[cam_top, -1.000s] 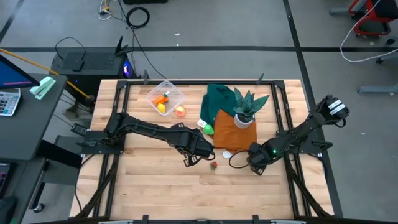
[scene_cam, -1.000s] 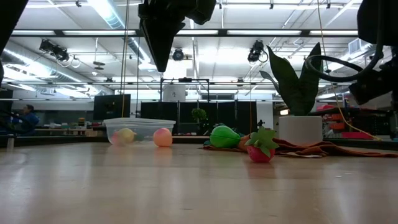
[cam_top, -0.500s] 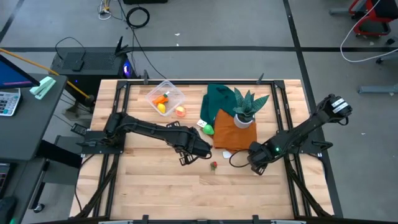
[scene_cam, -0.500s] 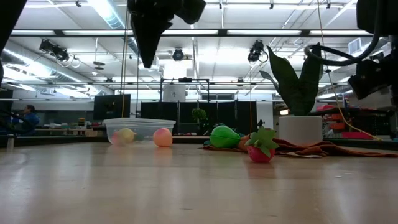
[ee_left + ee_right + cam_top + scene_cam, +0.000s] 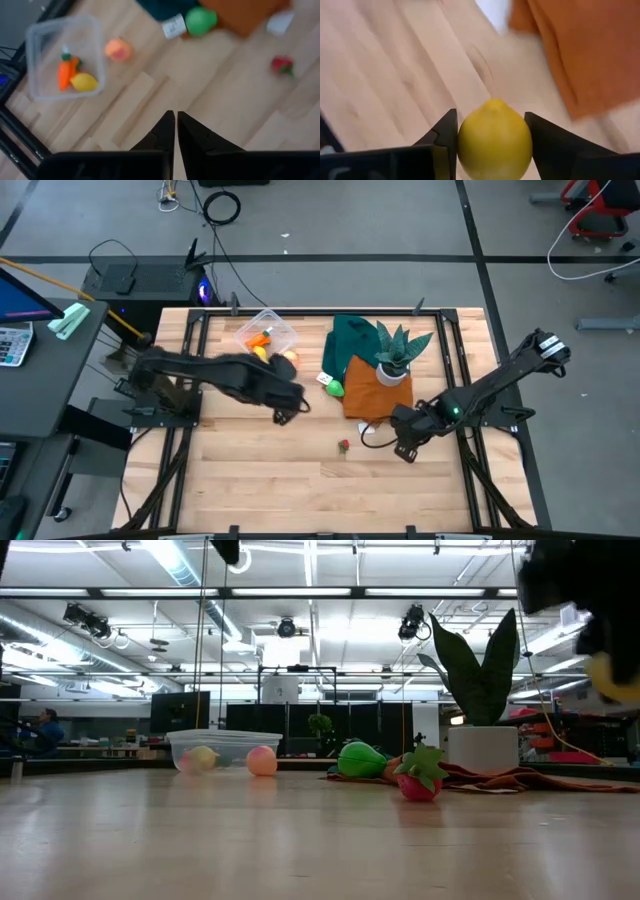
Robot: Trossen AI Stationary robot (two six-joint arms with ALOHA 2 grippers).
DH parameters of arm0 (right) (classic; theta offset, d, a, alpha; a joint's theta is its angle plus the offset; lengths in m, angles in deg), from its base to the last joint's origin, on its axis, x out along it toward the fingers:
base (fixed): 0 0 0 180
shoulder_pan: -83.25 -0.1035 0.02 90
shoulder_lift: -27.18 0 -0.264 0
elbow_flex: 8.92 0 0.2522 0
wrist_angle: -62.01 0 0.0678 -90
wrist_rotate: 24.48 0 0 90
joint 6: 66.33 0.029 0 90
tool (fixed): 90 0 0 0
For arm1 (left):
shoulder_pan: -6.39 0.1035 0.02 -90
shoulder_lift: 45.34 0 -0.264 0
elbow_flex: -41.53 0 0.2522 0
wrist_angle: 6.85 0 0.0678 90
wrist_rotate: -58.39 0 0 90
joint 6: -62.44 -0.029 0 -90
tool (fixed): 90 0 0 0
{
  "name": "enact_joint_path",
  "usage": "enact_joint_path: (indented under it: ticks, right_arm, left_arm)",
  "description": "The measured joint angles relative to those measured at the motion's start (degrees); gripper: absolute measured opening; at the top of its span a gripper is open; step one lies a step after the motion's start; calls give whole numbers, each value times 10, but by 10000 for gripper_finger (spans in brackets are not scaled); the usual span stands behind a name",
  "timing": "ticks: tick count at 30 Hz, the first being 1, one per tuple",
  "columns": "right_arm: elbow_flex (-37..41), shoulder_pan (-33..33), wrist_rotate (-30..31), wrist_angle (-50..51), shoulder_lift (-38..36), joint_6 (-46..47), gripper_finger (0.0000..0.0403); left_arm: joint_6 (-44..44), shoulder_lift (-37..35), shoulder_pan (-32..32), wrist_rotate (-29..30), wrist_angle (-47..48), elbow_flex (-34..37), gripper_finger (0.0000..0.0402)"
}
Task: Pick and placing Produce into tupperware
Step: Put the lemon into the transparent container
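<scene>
Yellow lemon (image 5: 494, 140): light, smooth, likely slippery; right pincer (image 5: 492, 142) pinched its middle; left pincer (image 5: 176, 131) pressed together

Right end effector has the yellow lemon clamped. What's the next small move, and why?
Probably carry it toward the clear plastic container at the far left of the table. The right end effector grips the yellow toy lemon above bare wood beside the orange cloth, well away from the container, which already holds an orange carrot and another yellow piece. The left end effector is shut and holds nothing.
</scene>
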Motion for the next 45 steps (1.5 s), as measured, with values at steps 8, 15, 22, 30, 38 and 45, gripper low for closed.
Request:
enact_joint_path:
  ticks: [8,15,22,30,38,45]
  right_arm:
    - [-118,70,70,0,0,-139,136]
    - [-214,160,78,-24,14,-270,141]
    - [-312,240,62,-59,82,-394,139]
    - [-397,333,4,-106,176,-487,140]
    - [-475,387,-34,-141,272,-532,140]
    - [-577,396,-33,-150,372,-581,140]
  left_arm:
    - [27,-86,-7,88,-42,0,9]
    - [26,-97,-6,105,-43,1,22]
    - [27,-97,-7,106,-44,1,28]
    - [31,-97,-32,132,-43,1,10]
    - [57,-99,-60,141,-43,1,22]
    - [72,-103,-77,146,-43,1,25]
